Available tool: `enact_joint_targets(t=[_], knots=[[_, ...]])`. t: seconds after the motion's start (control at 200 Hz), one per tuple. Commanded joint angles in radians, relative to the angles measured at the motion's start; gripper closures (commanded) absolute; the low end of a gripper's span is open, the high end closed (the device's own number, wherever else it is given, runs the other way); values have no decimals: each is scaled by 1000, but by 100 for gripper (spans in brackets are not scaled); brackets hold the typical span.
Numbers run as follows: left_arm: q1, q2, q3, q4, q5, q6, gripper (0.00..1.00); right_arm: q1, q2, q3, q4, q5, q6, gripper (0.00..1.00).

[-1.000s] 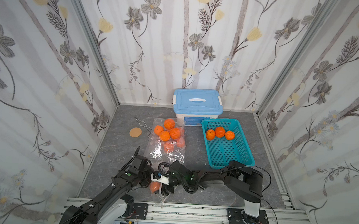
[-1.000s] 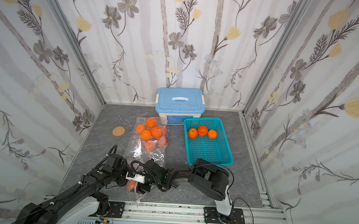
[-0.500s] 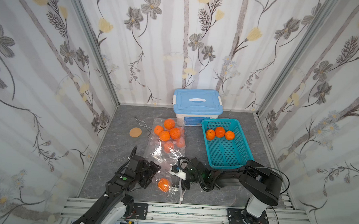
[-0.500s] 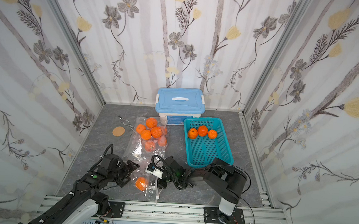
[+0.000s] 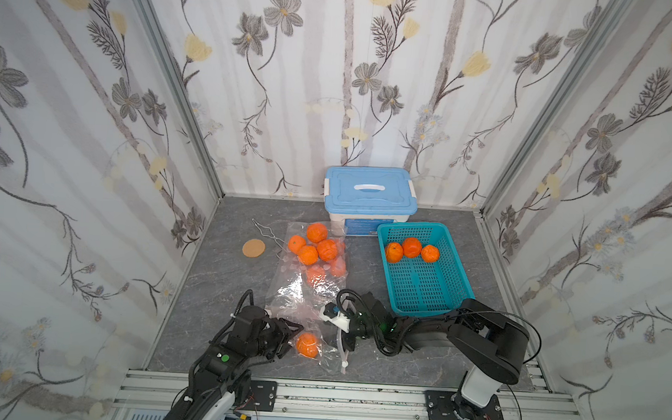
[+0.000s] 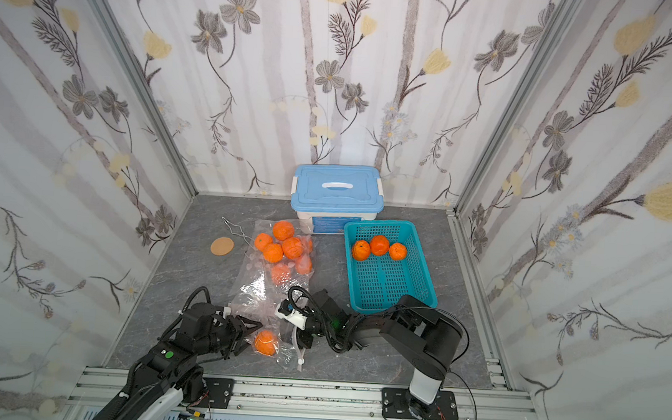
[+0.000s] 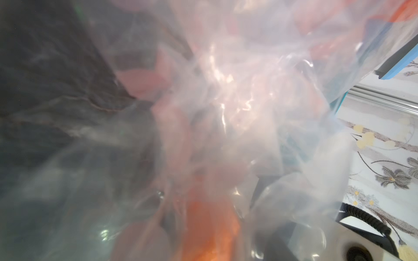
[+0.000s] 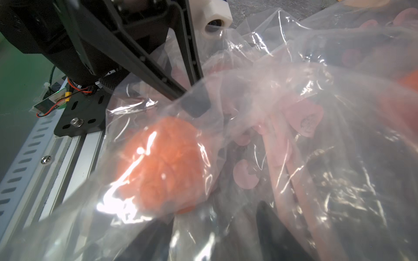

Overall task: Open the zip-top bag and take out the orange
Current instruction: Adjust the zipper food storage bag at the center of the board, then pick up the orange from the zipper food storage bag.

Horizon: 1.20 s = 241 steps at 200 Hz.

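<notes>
As the bagged orange (image 5: 307, 344) lies just right of my spread left gripper (image 5: 293, 339), lower centre, I cannot tell whether the right gripper (image 5: 348, 339) pinches.

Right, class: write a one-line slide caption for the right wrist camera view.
An orange sits inside a crumpled clear bag, with the left hand poised close beside it.

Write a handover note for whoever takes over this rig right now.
Left gripper: beside the round orange fruit near the mouth of the clear plastic zip-top bag; jaws unclear. Right gripper: at the bag's white zip strip; grip unclear.
The fruit lies under film in the right wrist view. Other oranges crowd the bag's far end; the teal mesh basket holds three.
Done: nothing confirmed. To do: free that fruit.
</notes>
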Motion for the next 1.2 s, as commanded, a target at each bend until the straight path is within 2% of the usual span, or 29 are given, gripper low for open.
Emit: enact_joint_targets(t=[0.0, 0.085, 0.145, 0.44, 0.679, 0.794, 0.899, 1.059, 1.199], knots=[[-15, 50, -14, 67, 63, -37, 65, 4, 4, 14, 50, -32, 7, 40], [-16, 117, 9, 121, 77, -19, 88, 5, -3, 12, 44, -31, 5, 40], [-17, 159, 49, 128, 83, 6, 100, 4, -12, 11, 43, -32, 6, 40], [-17, 335, 299, 156, 186, 109, 100, 4, -83, -94, 129, -48, -37, 31], [-23, 363, 430, 153, 279, 140, 100, 8, -98, -171, 288, 68, -38, 21], [-22, 367, 446, 95, 269, 172, 100, 8, -85, -168, 315, 102, -16, 19], [-25, 388, 393, 117, 240, 156, 100, 7, -68, -150, 287, 92, -14, 24], [-22, 418, 333, 80, 131, 192, 100, 7, -59, -105, 165, 63, -19, 47], [3, 416, 298, -19, -73, 217, 100, -2, -100, -98, 86, 69, -8, 48]])
